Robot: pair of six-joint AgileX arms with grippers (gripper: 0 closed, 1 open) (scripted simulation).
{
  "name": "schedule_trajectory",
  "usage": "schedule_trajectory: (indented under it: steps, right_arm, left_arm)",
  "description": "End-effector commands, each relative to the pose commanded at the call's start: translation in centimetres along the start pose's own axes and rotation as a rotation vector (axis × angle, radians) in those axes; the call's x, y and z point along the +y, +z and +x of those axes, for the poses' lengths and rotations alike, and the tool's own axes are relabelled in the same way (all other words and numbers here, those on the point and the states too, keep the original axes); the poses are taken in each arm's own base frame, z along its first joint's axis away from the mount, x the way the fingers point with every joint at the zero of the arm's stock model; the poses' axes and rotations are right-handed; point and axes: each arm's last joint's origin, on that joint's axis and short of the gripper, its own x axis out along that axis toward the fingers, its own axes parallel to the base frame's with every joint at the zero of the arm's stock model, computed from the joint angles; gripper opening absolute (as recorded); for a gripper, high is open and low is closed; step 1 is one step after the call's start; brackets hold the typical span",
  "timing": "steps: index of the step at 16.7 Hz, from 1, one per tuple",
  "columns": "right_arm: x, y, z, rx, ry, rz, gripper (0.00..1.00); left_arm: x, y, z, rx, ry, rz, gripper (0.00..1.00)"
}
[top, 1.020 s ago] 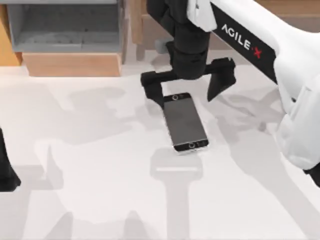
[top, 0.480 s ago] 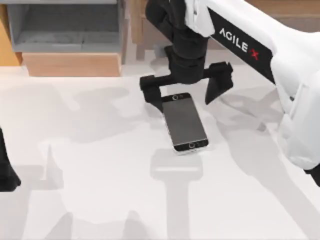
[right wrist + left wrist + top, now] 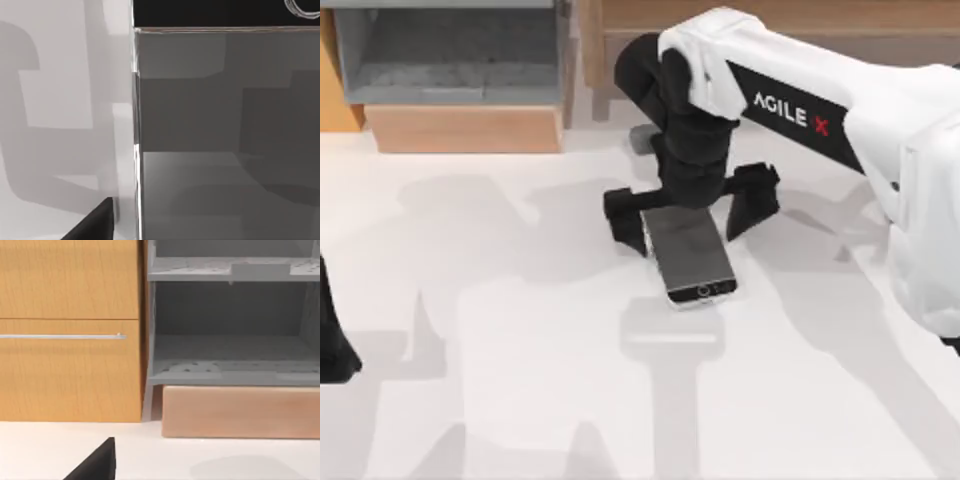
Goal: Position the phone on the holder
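The phone lies flat on the white table near the middle, its dark screen up and its home button toward the front edge. My right gripper is low over the phone's far end and open, one black finger on each side of the phone's long edges. From the right wrist, the phone's screen is very close, with one fingertip just outside its silver rim. The holder is out of view. At the table's left edge my left gripper is parked.
A grey open shelf unit and a wooden block stand at the back left. The left wrist view faces a wooden cabinet door and the grey shelves. The front half of the table is bare.
My right gripper has come down and forward, from behind the phone's far end to straddling it. The phone has not moved, and the left arm stays still.
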Motion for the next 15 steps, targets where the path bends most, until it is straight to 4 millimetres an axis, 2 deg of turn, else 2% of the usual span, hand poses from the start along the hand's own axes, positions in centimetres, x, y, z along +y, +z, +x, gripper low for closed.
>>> schedule_trajectory:
  steps: [4,15]
  right_arm:
    - [0.0,-0.03,0.2,0.0,0.0,0.0,1.0]
    - [0.0,-0.03,0.2,0.0,0.0,0.0,0.17]
  left_arm:
    - [0.0,0.0,0.0,0.0,0.0,0.0,1.0]
    - [0.0,0.0,0.0,0.0,0.0,0.0,1.0]
